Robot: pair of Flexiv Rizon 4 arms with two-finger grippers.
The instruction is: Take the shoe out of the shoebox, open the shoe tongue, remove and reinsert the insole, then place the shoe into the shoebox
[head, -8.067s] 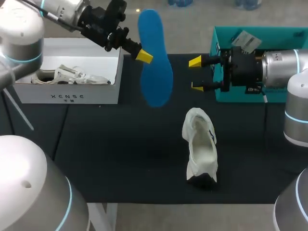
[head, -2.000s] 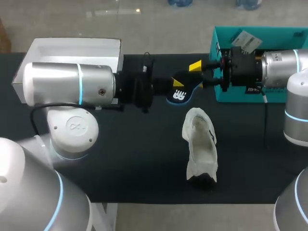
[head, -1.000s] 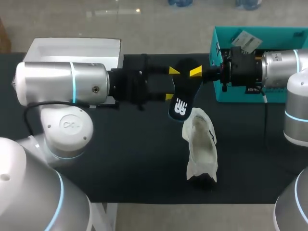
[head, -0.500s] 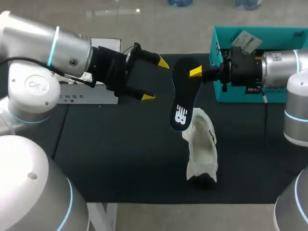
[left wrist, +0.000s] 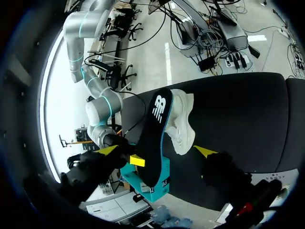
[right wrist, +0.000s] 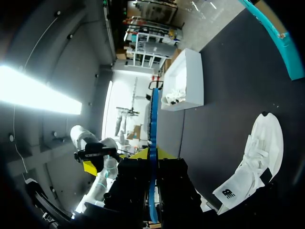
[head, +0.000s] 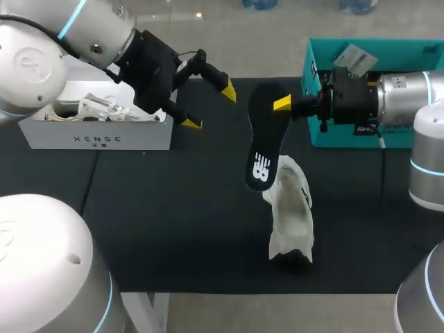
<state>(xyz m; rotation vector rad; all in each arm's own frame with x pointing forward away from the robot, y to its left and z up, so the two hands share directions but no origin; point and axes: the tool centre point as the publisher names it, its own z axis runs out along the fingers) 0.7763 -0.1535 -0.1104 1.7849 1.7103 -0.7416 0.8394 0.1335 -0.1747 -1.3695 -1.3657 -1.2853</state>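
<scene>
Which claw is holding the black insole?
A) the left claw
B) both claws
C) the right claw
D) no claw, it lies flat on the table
C: the right claw pinches one end of the insole, while the left claw is open and apart from it.

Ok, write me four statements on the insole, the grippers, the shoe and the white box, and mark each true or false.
The right gripper is shut on the insole. True.
The left gripper grips the insole too. False: it is open, apart from it.
The shoe lies on the table, outside any box. True.
The white shoebox is empty. False: a pale shoe lies inside.
</scene>
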